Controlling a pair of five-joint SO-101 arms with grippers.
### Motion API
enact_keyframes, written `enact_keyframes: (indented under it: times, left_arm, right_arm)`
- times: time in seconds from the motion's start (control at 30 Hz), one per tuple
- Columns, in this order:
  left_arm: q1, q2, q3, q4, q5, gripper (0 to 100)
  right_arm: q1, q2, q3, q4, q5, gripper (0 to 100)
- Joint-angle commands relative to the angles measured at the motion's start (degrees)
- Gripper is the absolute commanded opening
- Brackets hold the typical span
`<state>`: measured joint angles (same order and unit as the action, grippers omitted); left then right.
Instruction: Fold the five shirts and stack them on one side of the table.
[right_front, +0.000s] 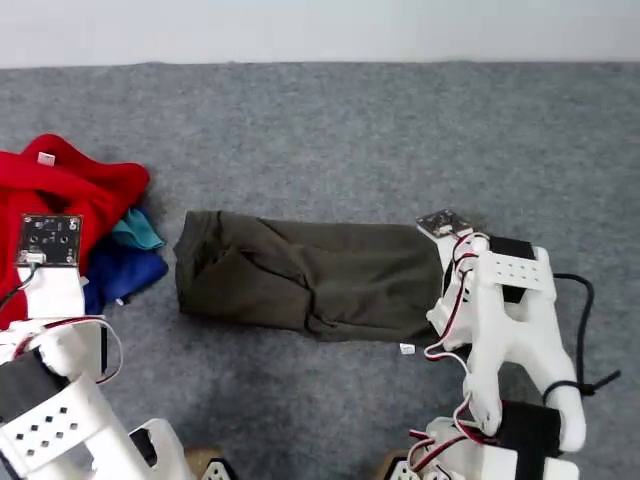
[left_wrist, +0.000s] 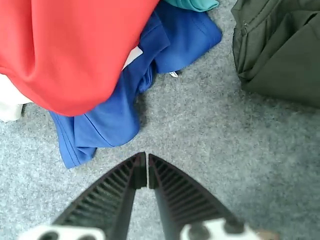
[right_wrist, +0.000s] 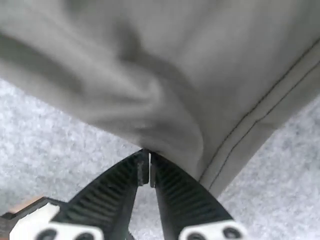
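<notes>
An olive shirt (right_front: 310, 275) lies folded into a long band across the middle of the grey table. My right gripper (right_wrist: 145, 167) is at its right end, shut on a pinch of the olive shirt (right_wrist: 150, 65), which rises in a bunched fold from the fingertips. At the left edge lies a heap with a red shirt (right_front: 60, 185) on top, a blue shirt (right_front: 125, 270) and a teal one (right_front: 135, 230) under it. My left gripper (left_wrist: 147, 172) is shut on nothing, over bare table just in front of the blue shirt (left_wrist: 110, 115).
The right arm (right_front: 500, 300) stands over the olive shirt's right end; the left arm (right_front: 50, 300) stands beside the heap. A bit of white cloth (left_wrist: 10, 107) peeks from under the red shirt (left_wrist: 75, 50). Grey table stretches behind the shirts.
</notes>
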<state>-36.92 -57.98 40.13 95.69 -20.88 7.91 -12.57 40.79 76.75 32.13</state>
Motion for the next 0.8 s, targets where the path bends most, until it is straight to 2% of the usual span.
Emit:
enact_keyframes:
  times: [0.0,0.3,0.47,0.77]
  left_arm:
    - [0.26,-0.79,-0.75,0.00,0.26,2]
    - [0.18,-0.88,-0.75,0.18,0.26,2]
    - [0.18,-0.88,-0.66,0.09,0.35,2]
    - [0.18,-0.88,-0.40,-0.09,0.26,2]
  right_arm:
    - [1.71,-4.88,-2.90,2.95,0.44,0.9]
    - [1.89,-10.59,-4.48,3.82,0.44,1.1]
    - [1.71,-11.65,-11.08,6.29,0.00,11.8]
    - [2.07,-1.27,-13.19,-12.62,-8.00,14.3]
